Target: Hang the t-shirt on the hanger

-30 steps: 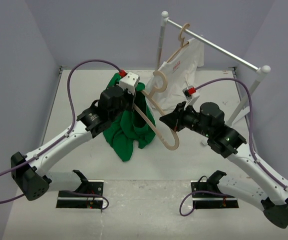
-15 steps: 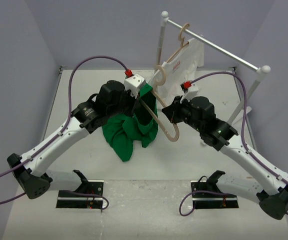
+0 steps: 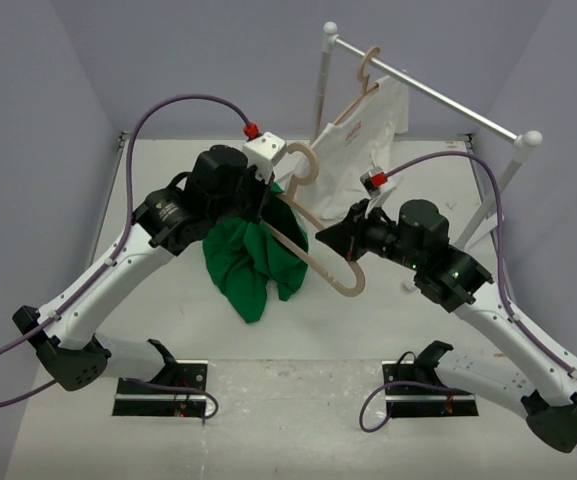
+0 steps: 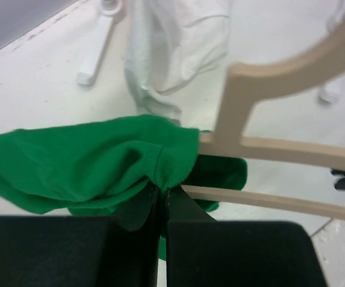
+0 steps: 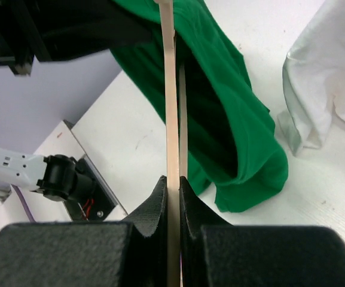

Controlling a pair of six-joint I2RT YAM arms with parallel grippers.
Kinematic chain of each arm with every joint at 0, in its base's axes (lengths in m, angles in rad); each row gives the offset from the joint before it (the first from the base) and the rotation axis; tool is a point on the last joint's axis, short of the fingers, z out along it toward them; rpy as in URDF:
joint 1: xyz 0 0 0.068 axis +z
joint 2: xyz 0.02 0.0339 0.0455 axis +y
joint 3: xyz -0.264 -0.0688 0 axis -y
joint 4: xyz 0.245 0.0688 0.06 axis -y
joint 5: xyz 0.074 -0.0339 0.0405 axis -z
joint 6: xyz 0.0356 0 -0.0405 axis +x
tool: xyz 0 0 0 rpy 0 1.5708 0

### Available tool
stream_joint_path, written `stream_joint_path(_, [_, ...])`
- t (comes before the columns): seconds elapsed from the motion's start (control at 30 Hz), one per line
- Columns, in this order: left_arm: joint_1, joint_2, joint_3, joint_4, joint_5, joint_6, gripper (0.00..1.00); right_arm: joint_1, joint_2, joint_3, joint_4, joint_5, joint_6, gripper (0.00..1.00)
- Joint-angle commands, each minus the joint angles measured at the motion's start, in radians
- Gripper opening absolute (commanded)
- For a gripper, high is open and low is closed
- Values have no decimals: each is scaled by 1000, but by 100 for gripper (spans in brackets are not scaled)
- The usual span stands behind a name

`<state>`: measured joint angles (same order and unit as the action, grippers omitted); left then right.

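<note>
I start from the table [image 3: 298,330], with the rail [image 3: 428,90] at its far right carrying the white garment [image 3: 373,125] on its own hanger. I leave those alone; they matter only as things my right elbow should stay off. In the middle, well above the tabletop, hangs the green t-shirt [image 3: 248,265]. It is lifted so that its weight pulls it into a long drape and an opening stays slack, rather than lying in a heap. Its lowest folds look close to the surface, though I cannot tell whether they touch. The hanger [image 4: 292,149] crosses the shirt at a slant, with the hook end up by my left wrist and the far shoulder end pointing down toward my right arm. From the right wrist view its arm runs straight into the green cloth, so I judge that one shoulder is going inside the shirt. The right gripper [image 5: 173,182] is clenched on the hanger's arm, edge-on, which steadies the wood while the cloth is worked over it. The left gripper [image 4: 160,191] is pinched tight on a ribbed edge of the shirt, right beside the hanger's neck, so it can drag that edge along the wood.
</note>
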<state>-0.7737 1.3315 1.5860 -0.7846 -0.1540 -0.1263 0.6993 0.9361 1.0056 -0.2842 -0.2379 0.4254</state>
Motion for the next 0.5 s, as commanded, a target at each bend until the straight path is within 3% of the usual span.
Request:
stream_joint_path(0.0, [-18,-25,-7,20,316,65,0,-3,26,32,137,176,49,0])
stream_joint_path(0.17, [-21,-70,-18,1,404,97,0,-3,78,4,184,301,123,0])
stream_joint_path(0.3, [-22,-88,2,-32,413,119,0,0,112,23,158,260,97,0])
stream_joint_path(0.37, [-22,-107,15,-26,435,122,0,0,155,73,106,139,48,0])
stream_joint_path(0.47, [-23,-125,27,-10,410,121,0,8,172,91,93,188,55,0])
